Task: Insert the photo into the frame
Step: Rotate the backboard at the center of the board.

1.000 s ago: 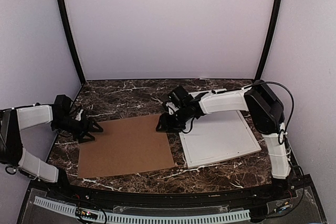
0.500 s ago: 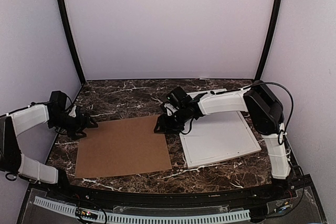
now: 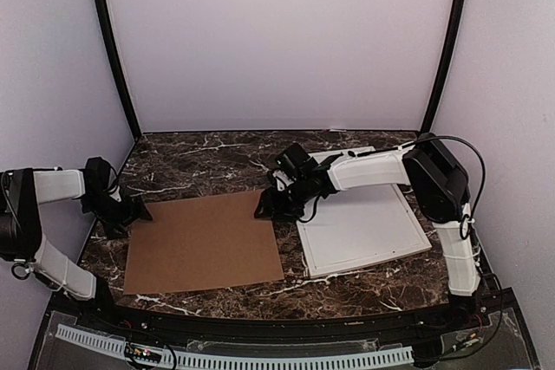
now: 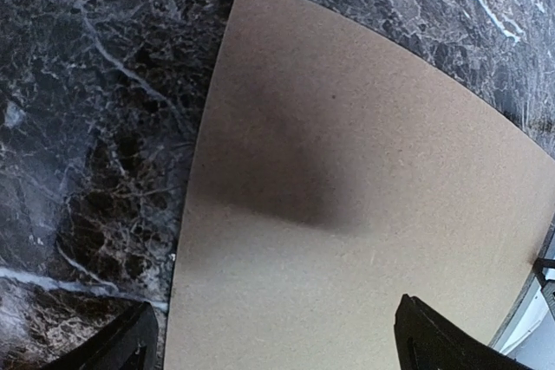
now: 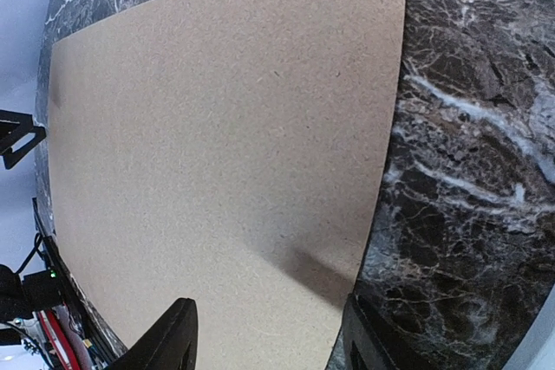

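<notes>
Table (image 3: 199,162): dark marble with white veins.

Cardboard (image 3: 204,242): plain brown sheet, lying flat at centre-left.

Frame (image 3: 364,224): white rectangle with thin raised rails, flat on the table at the right. It sits just beside the cardboard's right edge, under the right forearm. A white strip shows behind its far edge.

Photo: not to be made out in any view.

Left gripper (image 3: 137,211): low at the cardboard's far left corner. Its fingers (image 4: 130,348) are spread wide with nothing between them, and the sheet's left edge lies below.

Right gripper (image 3: 263,210): low at the cardboard's far right corner. Its fingers (image 5: 173,340) are parted and clamp nothing. One is over the sheet, the other at its edge against the marble.
</notes>
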`<state>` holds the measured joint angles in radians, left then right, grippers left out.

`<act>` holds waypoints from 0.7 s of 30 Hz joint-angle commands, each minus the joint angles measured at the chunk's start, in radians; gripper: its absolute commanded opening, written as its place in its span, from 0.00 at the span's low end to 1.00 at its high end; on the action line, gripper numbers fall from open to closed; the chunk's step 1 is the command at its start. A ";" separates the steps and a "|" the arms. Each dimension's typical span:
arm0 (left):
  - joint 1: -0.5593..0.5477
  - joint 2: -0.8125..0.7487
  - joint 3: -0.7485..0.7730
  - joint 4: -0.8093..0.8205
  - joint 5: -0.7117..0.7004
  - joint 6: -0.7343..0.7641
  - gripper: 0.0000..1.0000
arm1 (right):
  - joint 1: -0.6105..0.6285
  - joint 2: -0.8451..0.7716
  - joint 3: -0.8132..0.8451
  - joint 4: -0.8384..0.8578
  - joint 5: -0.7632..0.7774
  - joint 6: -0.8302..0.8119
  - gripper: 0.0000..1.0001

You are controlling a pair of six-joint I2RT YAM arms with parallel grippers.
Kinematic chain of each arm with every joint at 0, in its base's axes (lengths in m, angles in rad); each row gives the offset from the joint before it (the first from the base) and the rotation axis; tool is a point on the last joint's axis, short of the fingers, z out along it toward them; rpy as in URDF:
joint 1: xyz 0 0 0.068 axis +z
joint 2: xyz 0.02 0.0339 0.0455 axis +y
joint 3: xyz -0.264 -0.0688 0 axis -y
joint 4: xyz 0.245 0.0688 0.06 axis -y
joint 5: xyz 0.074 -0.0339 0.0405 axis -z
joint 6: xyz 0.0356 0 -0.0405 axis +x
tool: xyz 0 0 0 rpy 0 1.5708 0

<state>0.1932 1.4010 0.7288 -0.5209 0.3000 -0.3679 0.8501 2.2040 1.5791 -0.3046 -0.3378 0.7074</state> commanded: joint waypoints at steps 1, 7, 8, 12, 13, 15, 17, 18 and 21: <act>0.011 0.027 0.008 0.018 0.006 0.017 0.98 | 0.007 -0.023 -0.057 0.021 -0.028 0.074 0.57; 0.012 0.077 -0.023 0.066 0.124 -0.003 0.91 | 0.005 -0.030 -0.094 0.140 -0.116 0.146 0.56; 0.011 0.083 -0.028 0.073 0.137 -0.011 0.90 | 0.004 -0.035 -0.102 0.171 -0.136 0.164 0.56; 0.011 0.075 -0.062 0.121 0.208 -0.044 0.83 | -0.002 -0.063 -0.127 0.276 -0.197 0.222 0.53; 0.010 0.068 -0.072 0.135 0.223 -0.048 0.81 | -0.004 -0.073 -0.134 0.295 -0.209 0.233 0.52; 0.007 0.061 -0.083 0.148 0.242 -0.058 0.78 | -0.010 -0.098 -0.152 0.351 -0.231 0.261 0.50; 0.003 0.057 -0.091 0.160 0.258 -0.064 0.77 | -0.018 -0.131 -0.175 0.407 -0.248 0.281 0.47; 0.001 0.057 -0.094 0.165 0.265 -0.070 0.75 | -0.021 -0.147 -0.184 0.427 -0.255 0.289 0.46; -0.011 0.053 -0.103 0.185 0.290 -0.077 0.74 | -0.031 -0.192 -0.214 0.481 -0.277 0.310 0.43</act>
<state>0.2153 1.4433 0.6739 -0.3275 0.4389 -0.4114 0.8101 2.1239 1.3846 -0.0376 -0.5098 0.9596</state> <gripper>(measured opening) 0.747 0.451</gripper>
